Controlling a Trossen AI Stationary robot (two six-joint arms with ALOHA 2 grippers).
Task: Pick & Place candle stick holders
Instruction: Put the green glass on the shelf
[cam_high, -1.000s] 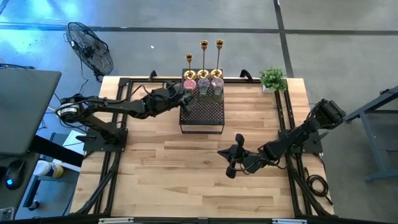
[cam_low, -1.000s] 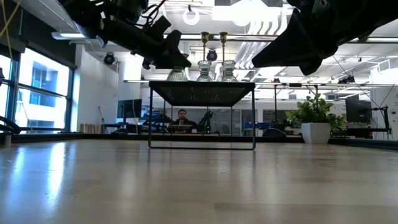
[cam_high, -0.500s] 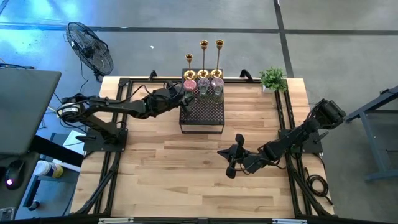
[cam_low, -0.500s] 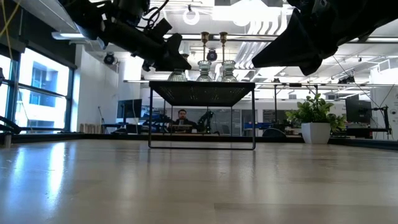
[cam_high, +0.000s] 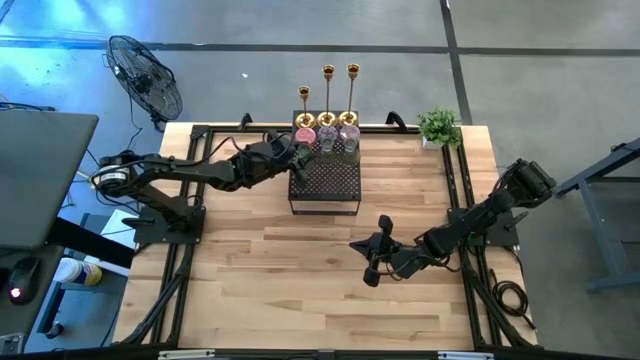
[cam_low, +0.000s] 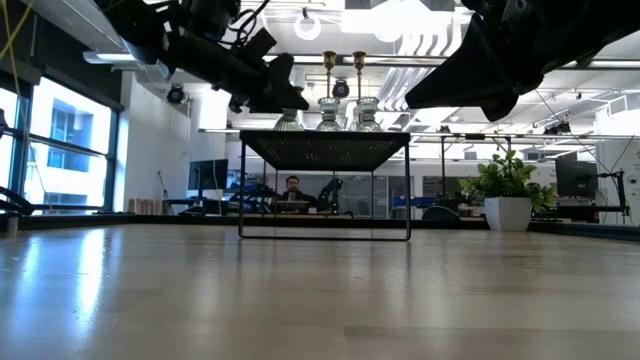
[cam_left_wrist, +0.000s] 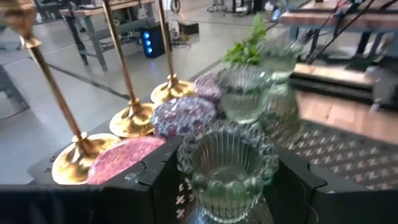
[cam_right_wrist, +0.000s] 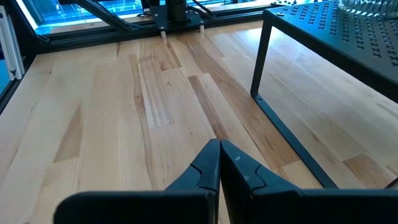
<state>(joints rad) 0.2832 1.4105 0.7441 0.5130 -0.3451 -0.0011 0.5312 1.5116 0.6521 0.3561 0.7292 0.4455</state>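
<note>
Three gold candlesticks (cam_high: 328, 95) stand by their round bases (cam_left_wrist: 134, 118) along the far edge of the black mesh stand (cam_high: 325, 185). Pink-purple flower-like pieces (cam_left_wrist: 183, 115) and pale green glass cups (cam_left_wrist: 245, 93) sit on the stand's top just in front of them. My left gripper (cam_high: 297, 152) is at the stand's far left corner, part open at the nearest pale green ribbed cup (cam_left_wrist: 227, 180). My right gripper (cam_high: 372, 258) is shut and empty above the table, near-right of the stand; it also shows in the right wrist view (cam_right_wrist: 219, 149). My left gripper holds its two fingers open at the pale green cup's ribbed wall (cam_left_wrist: 186, 165), one on each side, just below the beaded rim. The fingers come about level from the table's left. The cup is upright; I cannot tell whether its foot is off the stand.
A small green potted plant (cam_high: 438, 125) stands at the table's far right corner. A fan (cam_high: 145, 75) stands beyond the far left corner. Bare wood lies in front of the stand (cam_high: 300, 270). A person (cam_low: 292, 188) sits in the room behind.
My left gripper has opened a little at the stand's far left corner.
</note>
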